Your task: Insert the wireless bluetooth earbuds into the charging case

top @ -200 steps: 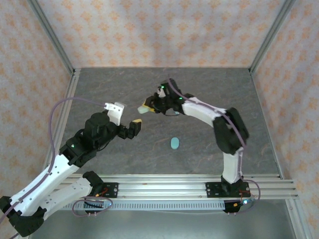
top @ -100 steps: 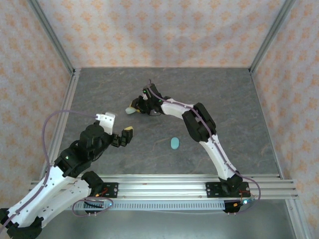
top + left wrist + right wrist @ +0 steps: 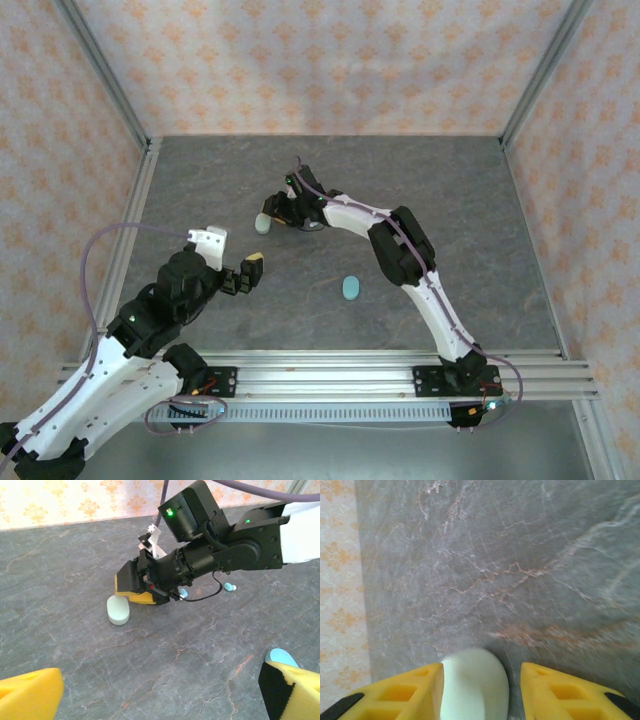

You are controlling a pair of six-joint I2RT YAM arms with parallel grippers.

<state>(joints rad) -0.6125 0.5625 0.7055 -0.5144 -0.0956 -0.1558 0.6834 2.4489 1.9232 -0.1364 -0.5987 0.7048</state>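
A pale green oval charging case [image 3: 263, 222] rests on the grey table at the far left-centre. My right gripper [image 3: 274, 214] hangs low over it. In the right wrist view the case [image 3: 475, 685] lies between the yellow fingers [image 3: 410, 692]. It touches the left one and a gap separates it from the right one, so my right gripper [image 3: 481, 674] is open. The left wrist view shows the same case [image 3: 118, 611] under the right gripper [image 3: 134, 592]. Two tiny light-blue earbuds [image 3: 229, 586] [image 3: 183, 593] lie on the table behind it. My left gripper [image 3: 247, 270] [image 3: 160, 700] stands wide open and empty nearer the front.
A second, teal oval case [image 3: 350, 288] [image 3: 280, 656] lies on the table mid-front, right of my left gripper. The right arm [image 3: 400, 245] stretches from the near rail across the centre. Aluminium posts and patterned walls [image 3: 330, 60] close in the table.
The right arm swung left and brought the pale case down onto the table, and its jaws have parted. The left arm pulled back toward the near left, still open.
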